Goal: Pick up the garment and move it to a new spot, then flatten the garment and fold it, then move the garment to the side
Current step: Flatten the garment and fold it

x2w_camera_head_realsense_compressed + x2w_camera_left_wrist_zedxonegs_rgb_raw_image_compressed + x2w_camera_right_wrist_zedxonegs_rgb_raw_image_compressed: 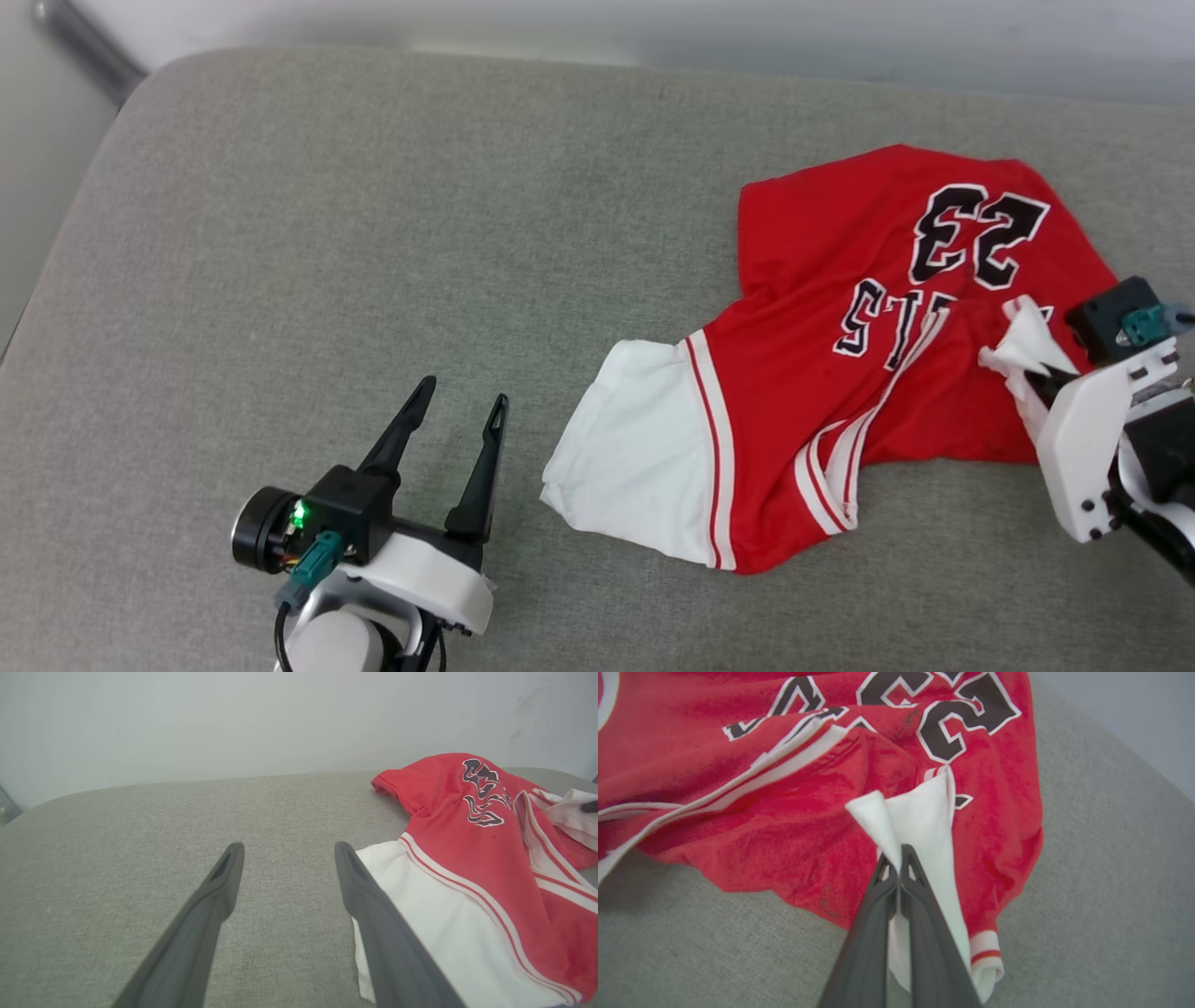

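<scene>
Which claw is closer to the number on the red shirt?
Right. The right claw pinches a white sleeve just beside the number; the left claw sits open beyond the other sleeve.

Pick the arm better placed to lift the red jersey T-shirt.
Right. The right pincer is shut on a white sleeve of the red jersey T-shirt; the left pincer stands open over bare grey upholstery, beside it.

Before me spreads a grey fabric surface [373, 233], woven in a fine weave, rounded at its far left corner, under soft, even light. Behind its far edge stands a plain pale wall [233, 718], faintly scuffed toward one side. A dark bar [84, 42] slants just beyond that rounded corner.
</scene>
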### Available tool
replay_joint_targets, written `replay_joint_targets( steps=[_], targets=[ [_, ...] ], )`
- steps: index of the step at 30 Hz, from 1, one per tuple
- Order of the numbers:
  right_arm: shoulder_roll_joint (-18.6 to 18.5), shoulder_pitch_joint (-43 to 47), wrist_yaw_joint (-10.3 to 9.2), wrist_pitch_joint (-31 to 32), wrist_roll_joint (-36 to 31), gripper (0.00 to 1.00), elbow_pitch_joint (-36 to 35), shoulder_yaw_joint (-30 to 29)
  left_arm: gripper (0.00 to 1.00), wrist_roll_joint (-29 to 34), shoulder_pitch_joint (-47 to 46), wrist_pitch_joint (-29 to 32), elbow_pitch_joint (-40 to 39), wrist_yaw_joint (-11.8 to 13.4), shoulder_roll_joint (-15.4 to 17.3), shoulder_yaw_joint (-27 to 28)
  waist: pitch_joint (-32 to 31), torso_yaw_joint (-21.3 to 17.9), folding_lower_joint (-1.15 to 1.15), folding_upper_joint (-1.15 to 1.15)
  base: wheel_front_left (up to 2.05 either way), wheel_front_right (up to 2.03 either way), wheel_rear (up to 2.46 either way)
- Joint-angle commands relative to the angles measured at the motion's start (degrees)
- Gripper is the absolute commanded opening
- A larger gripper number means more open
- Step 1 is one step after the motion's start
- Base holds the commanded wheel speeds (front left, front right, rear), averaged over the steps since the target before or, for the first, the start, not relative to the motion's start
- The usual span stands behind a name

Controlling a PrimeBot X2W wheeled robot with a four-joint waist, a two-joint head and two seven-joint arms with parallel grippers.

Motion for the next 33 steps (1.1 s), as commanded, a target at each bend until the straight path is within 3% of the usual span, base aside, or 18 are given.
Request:
replay_joint_targets(
  steps=[1,7,15,22,28,32,33],
  targets=[
    [0.32,1.27,-0.04,-0.46,0.49,0.00,-0.56,-0.11,1.00,0.26,0.74,-0.15,0.18,-0.20,-0.15,0.27,-0.84,-0.70,0.00,0.00,0.00,0.00,0.00],
    [1.44,7.30,-0.03,0.36,4.49,0.00,-7.79,-2.18,1.00,0.15,2.14,-0.15,0.63,-0.09,0.44,0.93,-4.02,-3.68,0.00,0.00,0.00,0.00,0.00],
    [-1.63,19.87,-0.03,6.86,9.91,0.00,-16.85,-3.82,1.00,-0.53,4.00,-0.15,0.60,0.52,1.48,2.21,-7.18,-7.59,0.00,0.00,0.00,0.00,0.00],
    [-10.18,26.99,-0.03,9.96,13.66,0.00,-17.05,0.79,1.00,-0.99,4.25,0.13,0.51,0.77,1.86,2.19,-7.57,-9.31,0.00,0.00,0.00,0.00,0.00],
    [-20.56,24.43,-0.04,3.92,10.23,0.00,-12.36,10.45,1.00,-1.04,3.37,0.68,0.52,0.58,2.06,1.75,-7.66,-9.40,0.00,0.00,0.00,0.00,0.00],
    [-22.93,22.10,-0.06,-0.24,9.54,0.00,-7.69,13.76,1.00,-1.19,3.59,0.89,0.32,0.81,2.17,1.52,-7.89,-9.17,0.00,0.00,0.00,0.00,0.00],
    [-23.08,21.35,-0.05,-1.58,9.20,0.26,-6.71,14.15,1.00,-1.26,3.75,0.92,0.33,0.88,2.21,1.47,-8.01,-9.11,0.00,0.00,0.00,0.00,0.00]
  ],
)
